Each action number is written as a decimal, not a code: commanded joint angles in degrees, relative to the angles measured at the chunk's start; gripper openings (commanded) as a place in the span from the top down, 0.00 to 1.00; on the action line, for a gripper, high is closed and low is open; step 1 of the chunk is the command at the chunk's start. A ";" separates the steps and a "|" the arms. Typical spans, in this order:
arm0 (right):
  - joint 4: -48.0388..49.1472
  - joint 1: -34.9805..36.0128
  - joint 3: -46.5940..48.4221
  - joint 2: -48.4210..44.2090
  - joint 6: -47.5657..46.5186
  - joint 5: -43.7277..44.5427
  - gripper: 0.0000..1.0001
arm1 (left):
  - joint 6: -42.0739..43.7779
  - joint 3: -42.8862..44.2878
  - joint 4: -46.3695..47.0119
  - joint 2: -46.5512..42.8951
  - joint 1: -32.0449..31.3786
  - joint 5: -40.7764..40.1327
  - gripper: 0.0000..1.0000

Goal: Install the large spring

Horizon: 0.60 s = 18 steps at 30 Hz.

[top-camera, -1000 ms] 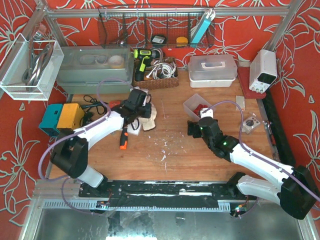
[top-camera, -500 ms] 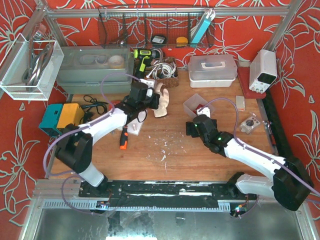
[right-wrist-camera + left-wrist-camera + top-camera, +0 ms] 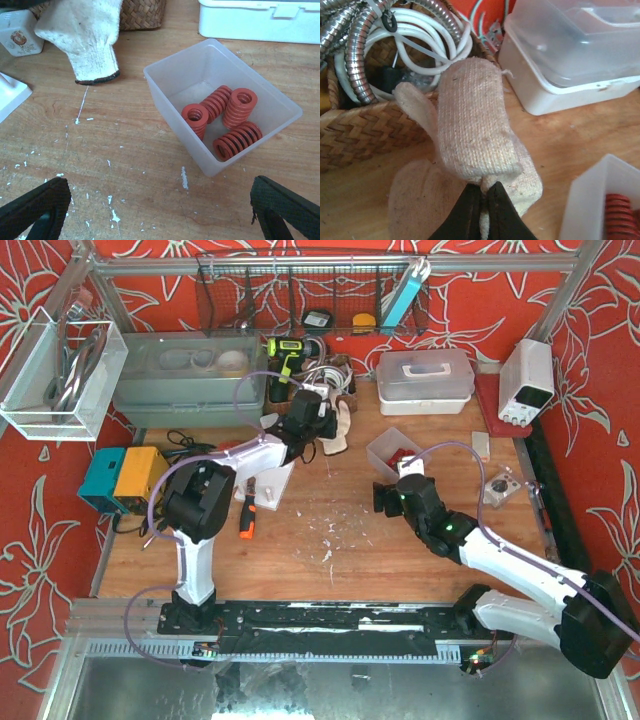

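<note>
Only the tips of the left gripper [image 3: 483, 189] are seen, pinched shut on a fold of the glove [image 3: 470, 130]. The right gripper [image 3: 160, 212] is spread wide, its fingers [image 3: 37, 205] cut off at the frame's edge; the springs [image 3: 225, 117] lie in the tub [image 3: 170, 80] just ahead of it. Since half a second ago the glove has been carried back toward the basket [image 3: 365, 130].
</note>
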 commanded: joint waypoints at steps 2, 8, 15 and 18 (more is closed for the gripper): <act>1.32 0.31 -0.74 0.46 -0.96 -0.40 0.02 | 2.55 4.44 0.11 4.18 -0.17 -6.15 0.74; 1.34 0.33 -0.65 0.85 -1.00 -0.42 0.02 | 3.37 4.93 -3.51 4.87 -0.17 -7.87 0.35; 1.30 0.33 -0.74 1.03 -1.20 -0.10 0.02 | 2.57 -0.96 -7.21 -2.61 -0.18 -7.94 0.26; 1.20 0.28 -0.66 0.82 -1.24 0.02 0.02 | 1.57 -5.56 -9.11 -7.43 -0.18 -8.06 0.24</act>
